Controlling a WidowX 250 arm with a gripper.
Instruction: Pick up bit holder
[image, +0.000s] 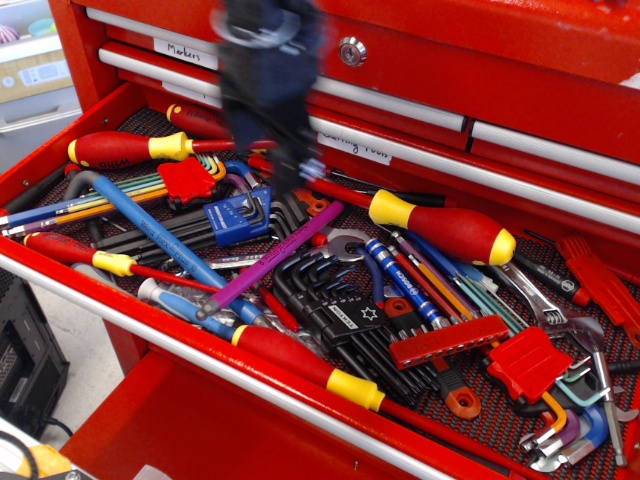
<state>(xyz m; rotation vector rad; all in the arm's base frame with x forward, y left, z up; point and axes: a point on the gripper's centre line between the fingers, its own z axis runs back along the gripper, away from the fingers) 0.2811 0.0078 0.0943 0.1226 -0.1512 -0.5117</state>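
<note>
The bit holder (449, 341) is a long narrow red bar with a row of small sockets. It lies in the open tool drawer, right of centre, on top of black hex keys. My gripper (290, 170) is a dark, motion-blurred shape over the back middle of the drawer, above the blue hex-key holder (232, 218). It is well to the left of the bit holder and behind it. The blur hides how its fingers stand. Nothing shows held in it.
The drawer holds several red-and-yellow screwdrivers (440, 230), a black hex-key set (340, 312), squarish red hex-key clips (527, 363), a purple T-handle (270, 255) and an adjustable wrench (560, 310). Closed red drawers (480, 90) rise behind. The drawer's front rail (200, 345) runs along the near side.
</note>
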